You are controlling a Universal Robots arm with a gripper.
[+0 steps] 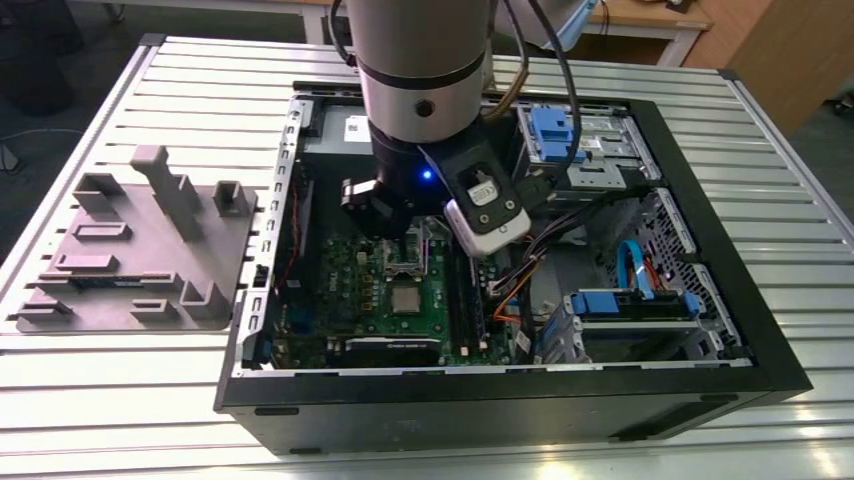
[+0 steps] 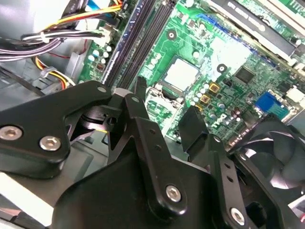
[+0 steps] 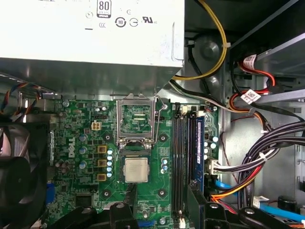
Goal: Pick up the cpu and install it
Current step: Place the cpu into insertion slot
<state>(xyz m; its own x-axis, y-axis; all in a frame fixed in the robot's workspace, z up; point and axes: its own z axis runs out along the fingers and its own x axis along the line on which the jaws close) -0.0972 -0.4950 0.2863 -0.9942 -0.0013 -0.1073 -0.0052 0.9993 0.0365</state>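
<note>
The cpu (image 3: 136,170) is a small square chip with a pale metal top, lying flat in its seat on the green motherboard (image 3: 81,143); it also appears in the second wrist view (image 2: 182,74) and the exterior view (image 1: 404,297). Beside it the socket's metal frame (image 3: 137,119) stands flipped open. My gripper (image 3: 163,200) hovers a little above the board with its black fingers (image 2: 140,90) spread apart, open and holding nothing. The cpu lies just beyond the fingertips, untouched. In the exterior view the arm's wrist sits above the gripper (image 1: 394,235).
The open black computer case (image 1: 534,395) lies on a slatted metal table. A grey power-supply box (image 3: 90,28) sits close to the socket, a black fan (image 3: 19,181) on one side, memory slots (image 3: 183,157) and cable bundles (image 3: 257,157) on the other. A grey fixture plate (image 1: 134,250) lies at the exterior view's left.
</note>
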